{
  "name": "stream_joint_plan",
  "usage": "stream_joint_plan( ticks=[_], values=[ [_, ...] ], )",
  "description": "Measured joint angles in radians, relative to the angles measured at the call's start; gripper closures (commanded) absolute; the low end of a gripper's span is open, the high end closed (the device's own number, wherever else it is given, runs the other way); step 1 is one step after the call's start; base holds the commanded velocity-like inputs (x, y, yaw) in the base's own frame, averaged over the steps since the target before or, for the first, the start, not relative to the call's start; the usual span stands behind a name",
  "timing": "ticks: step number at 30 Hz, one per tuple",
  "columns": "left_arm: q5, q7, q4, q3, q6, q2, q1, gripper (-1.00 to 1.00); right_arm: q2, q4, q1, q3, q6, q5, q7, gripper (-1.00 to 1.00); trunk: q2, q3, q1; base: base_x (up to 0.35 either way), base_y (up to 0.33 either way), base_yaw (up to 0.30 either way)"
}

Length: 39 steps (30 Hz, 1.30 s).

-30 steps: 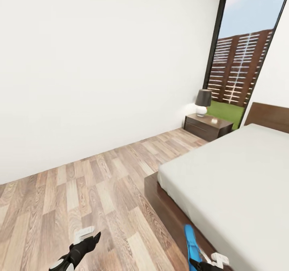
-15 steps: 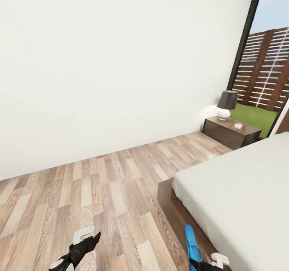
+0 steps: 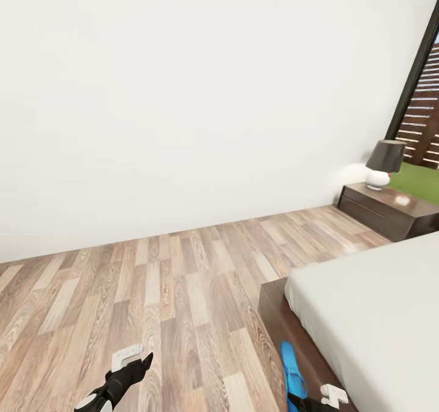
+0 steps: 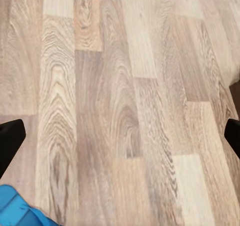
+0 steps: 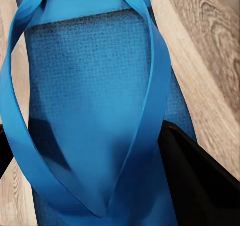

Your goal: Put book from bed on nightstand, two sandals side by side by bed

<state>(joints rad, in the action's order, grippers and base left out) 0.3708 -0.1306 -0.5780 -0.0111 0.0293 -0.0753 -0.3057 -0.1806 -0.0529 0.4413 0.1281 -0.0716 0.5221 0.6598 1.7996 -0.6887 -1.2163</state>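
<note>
My right gripper (image 3: 303,403) sits at the bottom edge of the head view, shut on a bright-blue sandal (image 3: 291,372) that sticks out ahead of it beside the bed (image 3: 372,314). Up close, the sandal (image 5: 95,85) with its thin straps lies between the black fingers (image 5: 200,181) of the right gripper (image 5: 85,141). My left gripper (image 3: 131,369) hovers over the wood floor and is open (image 4: 120,136), with nothing between its fingertips (image 4: 10,141). A blue sandal corner (image 4: 20,211) shows beside it; I cannot tell which sandal it is. The nightstand (image 3: 390,208) stands by the far wall. The book is out of view.
A lamp (image 3: 383,163) with a dark shade stands on the nightstand. A dark window frame (image 3: 417,71) rises at the far right. A white wall (image 3: 183,95) runs across the back, with wood-plank floor (image 3: 183,290) between it and the bed frame (image 3: 286,320).
The whole view has turned left, so the bed, nightstand and window have slid to the right of the picture. Both arms keep their places in the view, the sandal still held.
</note>
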Motion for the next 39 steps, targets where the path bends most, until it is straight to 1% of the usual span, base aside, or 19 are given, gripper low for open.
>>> stream_joint_plan(
  ticks=[7,12,17,26,37,39],
  values=[
    [0.001,0.000,0.000,-0.001,0.000,0.000,0.000,-1.00,0.000,0.000,0.000,-0.001,0.000,0.000,0.000,1.00,0.000,-0.003,0.000,0.039,-0.020,0.276],
    [0.001,0.000,0.000,-0.001,0.000,0.000,0.000,-1.00,0.000,0.000,0.000,-0.001,0.001,0.000,0.000,1.00,0.000,-0.005,0.000,0.171,-0.001,0.215],
    [0.001,0.000,0.000,-0.001,0.000,0.000,0.000,-1.00,0.000,-0.001,0.000,-0.001,0.002,0.001,0.000,1.00,0.000,-0.005,0.000,0.054,0.000,0.036],
    [0.001,0.000,0.000,-0.001,0.000,0.000,0.000,-1.00,0.000,-0.001,0.000,-0.002,0.002,0.001,0.000,1.00,0.000,-0.005,0.000,0.253,0.000,0.001],
    [0.003,0.001,0.000,-0.003,0.000,0.000,0.000,-1.00,0.000,-0.001,0.000,-0.001,0.002,0.001,0.000,1.00,0.000,-0.005,0.000,0.018,0.000,0.000],
    [0.017,0.011,-0.003,-0.036,-0.009,-0.006,-0.003,-1.00,0.001,-0.001,0.000,-0.001,0.002,0.001,0.000,1.00,0.000,-0.005,0.000,0.000,0.000,0.000]
  ],
)
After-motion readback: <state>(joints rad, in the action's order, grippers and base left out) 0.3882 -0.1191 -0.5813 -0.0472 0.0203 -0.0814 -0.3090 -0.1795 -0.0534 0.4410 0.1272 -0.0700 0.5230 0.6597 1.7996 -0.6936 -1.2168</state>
